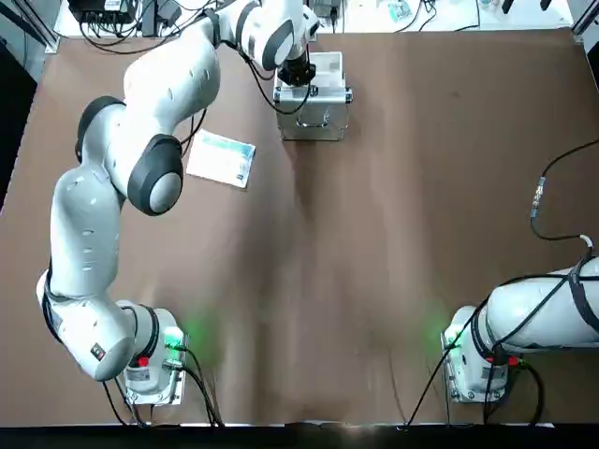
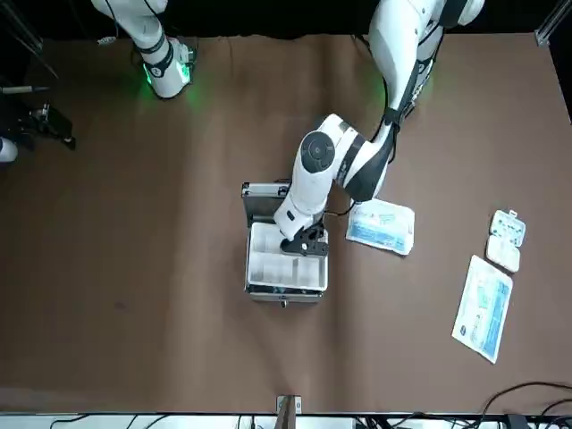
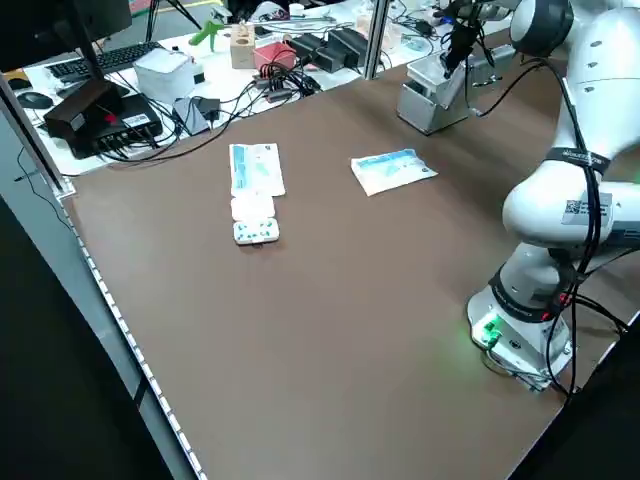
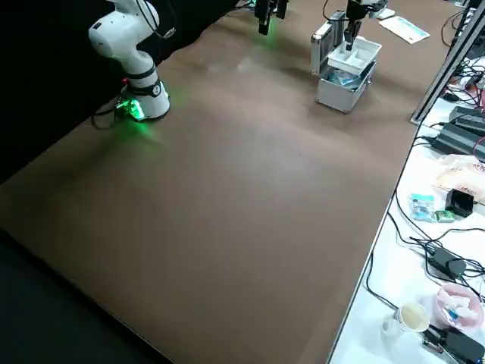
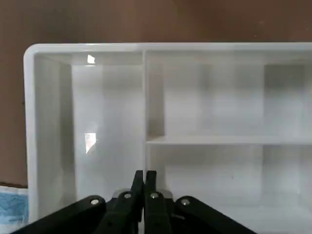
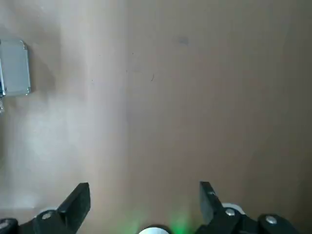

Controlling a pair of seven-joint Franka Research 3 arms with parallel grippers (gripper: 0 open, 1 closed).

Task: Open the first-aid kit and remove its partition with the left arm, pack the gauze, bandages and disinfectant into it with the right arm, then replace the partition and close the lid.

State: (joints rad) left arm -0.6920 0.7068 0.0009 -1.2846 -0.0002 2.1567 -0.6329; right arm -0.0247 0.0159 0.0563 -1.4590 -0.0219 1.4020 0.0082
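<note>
We had the first-aid kit (image 2: 284,255) open at the centre of the front view, the partition (image 2: 286,259) held above it. Our left gripper (image 2: 302,245) pinched the partition's inner divider, fingers (image 5: 144,195) pressed together. We judged setting it down came next. Our right gripper (image 6: 144,204) was parked, fingers spread.

First-aid kit (image 1: 314,105) at upper centre of the top view, lid (image 2: 264,200) swung open, partition (image 2: 284,262) held above it. Left tool (image 2: 304,247) down in partition. Flat pack (image 1: 222,158) just left of kit on tabletop (image 1: 374,262). Right arm (image 1: 547,313) at lower right.
</note>
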